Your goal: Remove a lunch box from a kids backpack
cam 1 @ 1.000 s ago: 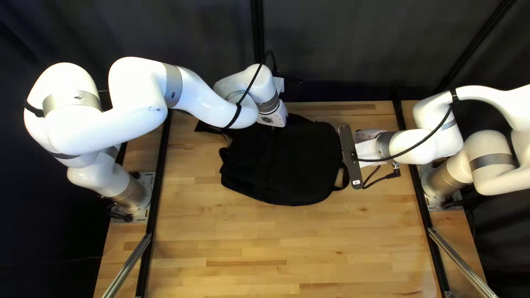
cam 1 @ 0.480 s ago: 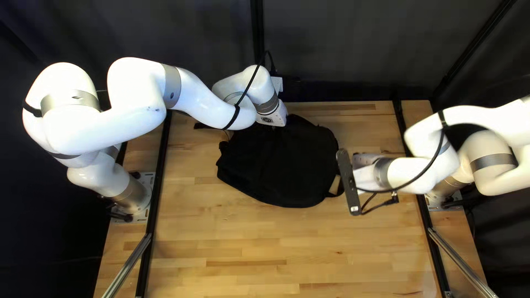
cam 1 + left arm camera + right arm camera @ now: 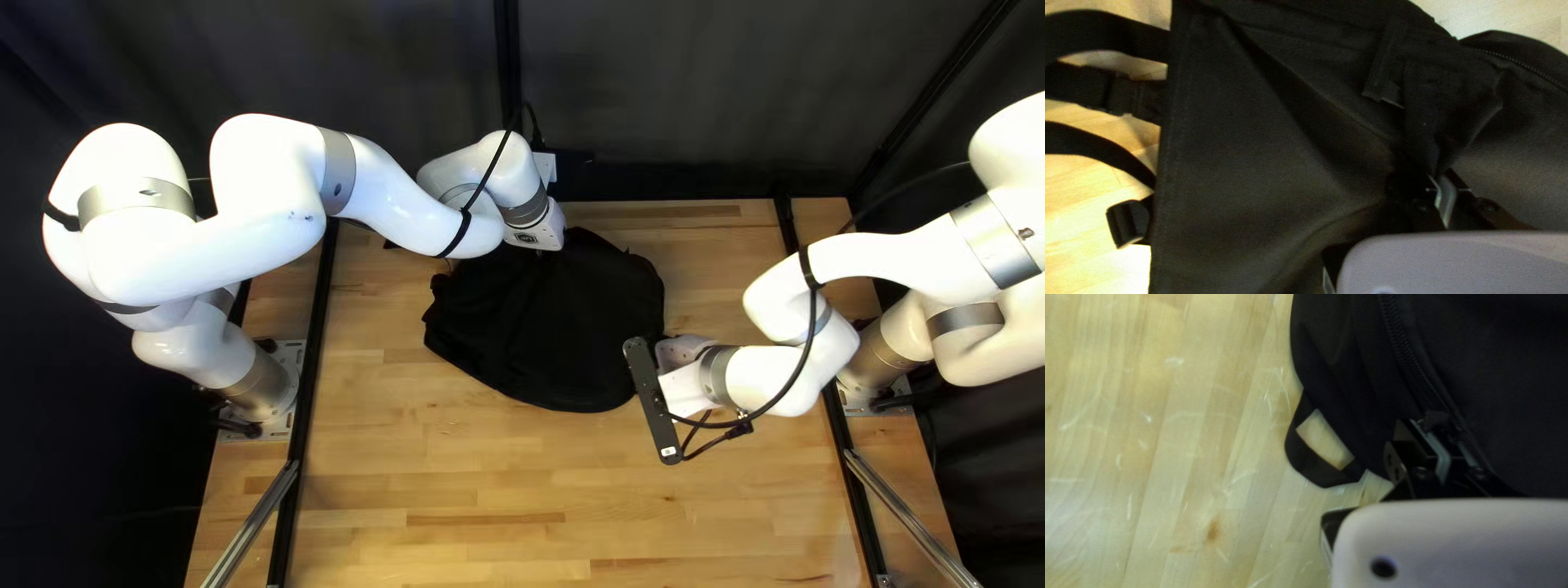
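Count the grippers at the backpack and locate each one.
2: the left gripper, shut on a fold of black fabric, and the right gripper, shut on the zipper pull. Neither is hidden.

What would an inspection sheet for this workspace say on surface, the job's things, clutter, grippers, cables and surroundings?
Surface: pale wooden table.
Job's things: black backpack lying on it; lunch box, nothing seen.
Clutter: nothing seen.
Left gripper: fingers shut on bunched cloth of the backpack.
Right gripper: fingers shut on a zipper pull.
Cables: black cable along the right arm, another along the left.
Surroundings: dark curtain.
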